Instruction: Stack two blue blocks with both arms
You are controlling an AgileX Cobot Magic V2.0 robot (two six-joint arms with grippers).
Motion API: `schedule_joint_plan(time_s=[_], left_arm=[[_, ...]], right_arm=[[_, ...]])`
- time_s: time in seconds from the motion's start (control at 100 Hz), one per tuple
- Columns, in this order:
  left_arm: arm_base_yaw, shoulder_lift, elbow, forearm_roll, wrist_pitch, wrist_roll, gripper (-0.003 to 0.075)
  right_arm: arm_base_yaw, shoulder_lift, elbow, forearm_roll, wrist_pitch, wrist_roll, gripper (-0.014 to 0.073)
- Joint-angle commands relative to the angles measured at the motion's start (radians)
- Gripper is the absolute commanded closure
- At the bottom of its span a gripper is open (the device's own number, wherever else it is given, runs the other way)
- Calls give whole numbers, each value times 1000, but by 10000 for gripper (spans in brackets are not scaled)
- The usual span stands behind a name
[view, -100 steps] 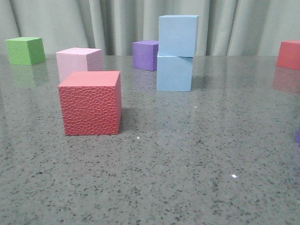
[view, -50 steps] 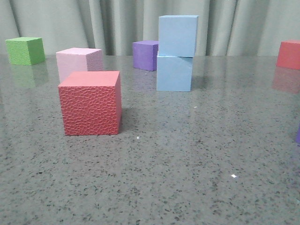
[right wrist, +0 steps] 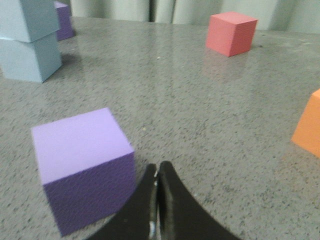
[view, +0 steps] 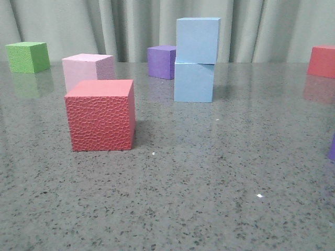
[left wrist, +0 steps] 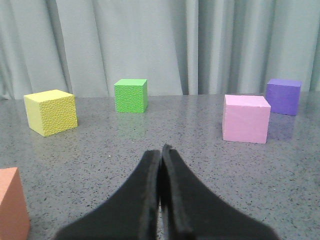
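Observation:
Two pale blue blocks stand stacked at the back middle of the table: the upper blue block (view: 198,40) rests on the lower blue block (view: 194,82), turned slightly against it. The right wrist view shows the same stack, upper block (right wrist: 27,17) on lower block (right wrist: 31,57), far from my right gripper (right wrist: 158,167), which is shut and empty beside a purple cube (right wrist: 82,165). My left gripper (left wrist: 161,151) is shut with nothing in it, low over bare table. Neither gripper appears in the front view.
A red textured cube (view: 100,114) stands front left, a pale pink cube (view: 88,70) behind it, a green cube (view: 28,56) far left, a dark purple cube (view: 162,61) behind the stack, a red cube (view: 322,60) far right. Yellow (left wrist: 50,112) and orange (right wrist: 308,125) cubes lie nearby.

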Motion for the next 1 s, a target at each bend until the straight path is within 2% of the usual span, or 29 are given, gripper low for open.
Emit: schedule_joint_plan(time_s=[0.0,0.55,0.99], left_arm=[[-6,10,42,2,-75,-1,739],[-6,10,42,2,-75,-1,739],[-6,10,42,2,-75,-1,739]], right_arm=[[-15,-25,-3,14,-161,-13,716],[-15,-25,187,62,-439,-9,716],[-15,-25,186,61,-474,-9,716]])
